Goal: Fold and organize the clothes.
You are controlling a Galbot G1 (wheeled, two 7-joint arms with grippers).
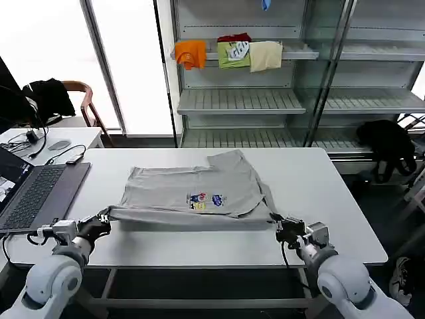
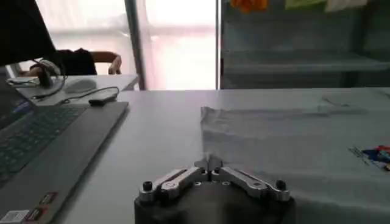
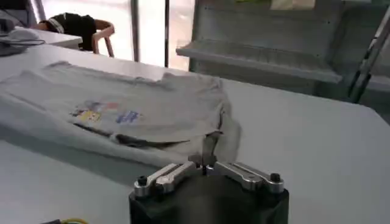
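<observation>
The clothes are one light grey T-shirt (image 1: pixel 192 189) spread on the white table (image 1: pixel 319 219), its small multicolour print (image 1: pixel 206 200) facing up. Its near edge is lifted and stretched between both grippers. My left gripper (image 1: pixel 104 217) is shut on the near left corner of the T-shirt (image 2: pixel 286 146); the left gripper (image 2: pixel 208 163) has its jaws pressed together. My right gripper (image 1: pixel 275 222) is shut on the near right corner, where the right gripper (image 3: pixel 204 159) pinches a twisted tip of the T-shirt (image 3: pixel 140 103).
An open laptop (image 1: pixel 30 193) sits at the table's left edge, with cables and a mouse (image 1: pixel 58 144) on a second table behind. Shelves (image 1: pixel 265 100) at the back hold orange, green and cream folded garments. A black garment (image 1: pixel 385 143) hangs at the right.
</observation>
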